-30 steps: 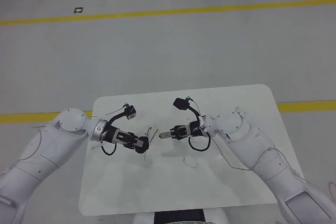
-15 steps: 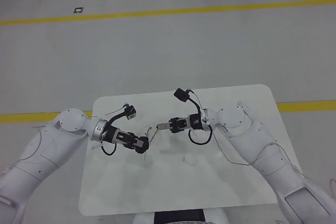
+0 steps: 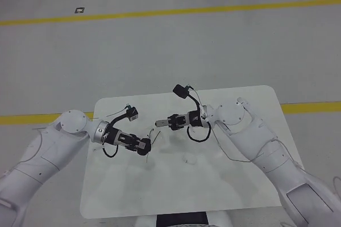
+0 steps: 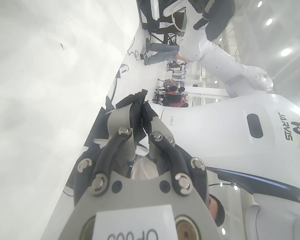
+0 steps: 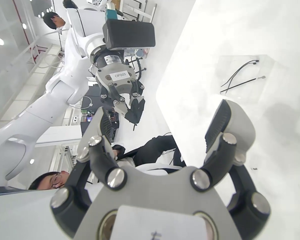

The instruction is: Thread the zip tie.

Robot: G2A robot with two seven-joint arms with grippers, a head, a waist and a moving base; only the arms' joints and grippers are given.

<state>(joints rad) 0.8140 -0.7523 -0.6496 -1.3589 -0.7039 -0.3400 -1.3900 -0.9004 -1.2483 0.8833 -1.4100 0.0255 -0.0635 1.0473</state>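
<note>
Zip tie (image 3: 153,134): thin black strip clamped in the closed left gripper (image 3: 144,146) over the table (image 3: 244,108), its ends sticking out on either side of the pads. The right gripper (image 3: 158,122) faces it from just beside, jaws spread wide and holding nothing. Labels: a white printed tag (image 5: 120,75) on the left gripper's base. Containers: a clear tray (image 5: 240,59) on the table holds three spare ties (image 5: 242,84), two lying side by side and one crossing them near the ends, close by both grippers.
</note>
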